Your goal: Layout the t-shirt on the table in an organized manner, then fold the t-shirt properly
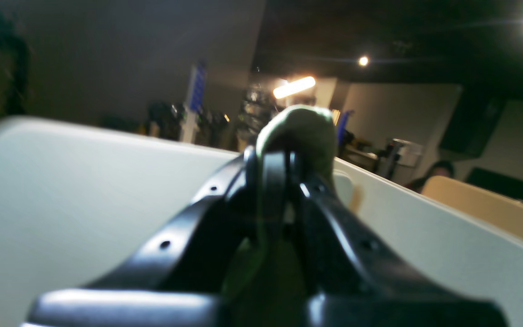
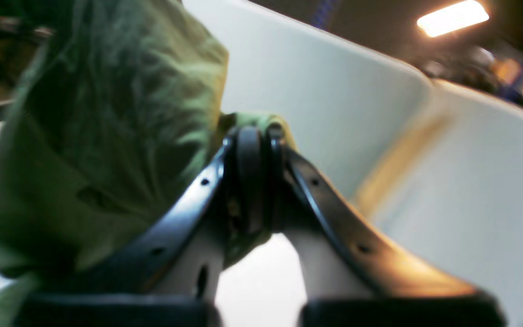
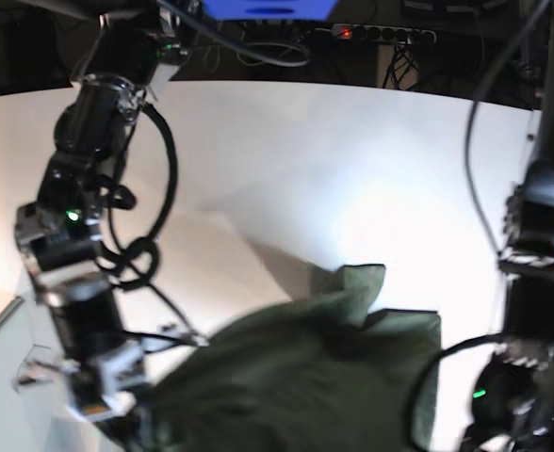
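T-shirt (image 1: 298, 131) cloth pokes up as a small olive wad above the left hand (image 1: 274, 181) in the left wrist view, the jaws pressed together on it, with the white bench (image 1: 84, 195) tilted behind.

From the right wrist view, the right hand (image 2: 256, 154) pinches another bit of the shirt, jaws pressed together, and a large bunched swag of green hangs beside it above the bench.

From the base view, the shirt sags in a dark heap between the two arms near the bench's near edge, part of it lifted and the far part also up in the air above the white top. It is not yet laid out. To do this well, I'd say the hands should draw apart until the cloth goes taut, then lower it flat toward the bench's middle.
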You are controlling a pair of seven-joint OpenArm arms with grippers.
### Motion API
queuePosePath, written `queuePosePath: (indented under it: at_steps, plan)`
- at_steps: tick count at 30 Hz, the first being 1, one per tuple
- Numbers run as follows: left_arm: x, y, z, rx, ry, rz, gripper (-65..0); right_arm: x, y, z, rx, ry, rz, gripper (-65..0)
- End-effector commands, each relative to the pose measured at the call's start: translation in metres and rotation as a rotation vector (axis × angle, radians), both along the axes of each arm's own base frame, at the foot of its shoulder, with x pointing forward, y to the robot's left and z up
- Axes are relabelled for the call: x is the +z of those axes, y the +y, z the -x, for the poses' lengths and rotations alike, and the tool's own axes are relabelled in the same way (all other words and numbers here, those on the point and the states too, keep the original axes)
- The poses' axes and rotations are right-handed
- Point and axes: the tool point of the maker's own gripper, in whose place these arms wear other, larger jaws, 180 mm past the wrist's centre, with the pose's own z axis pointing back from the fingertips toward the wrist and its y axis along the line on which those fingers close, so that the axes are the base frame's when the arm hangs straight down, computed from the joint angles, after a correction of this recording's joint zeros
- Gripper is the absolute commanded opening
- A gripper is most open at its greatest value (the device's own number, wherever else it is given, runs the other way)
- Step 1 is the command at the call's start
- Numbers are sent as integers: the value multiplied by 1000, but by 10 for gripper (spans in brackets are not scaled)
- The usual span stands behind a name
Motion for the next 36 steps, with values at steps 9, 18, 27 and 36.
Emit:
queuePosePath:
  at_steps: [9, 18, 27, 36]
  plan:
    - [-71, -129, -26, -141, 202, -36, -559, -53, -76, 38, -207, 75, -61, -650]
    - [-239, -221, 23, -262, 445, -319, -181, -107, -89, 76, -229, 221, -127, -650]
    - [-316, -167, 75, -250, 497, -369, -178, -141, -89, 77, -226, 308, -157, -650]
    - [-393, -88, 118, -192, 630, -457, 0, -150, -87, 78, -218, 336, -163, -650]
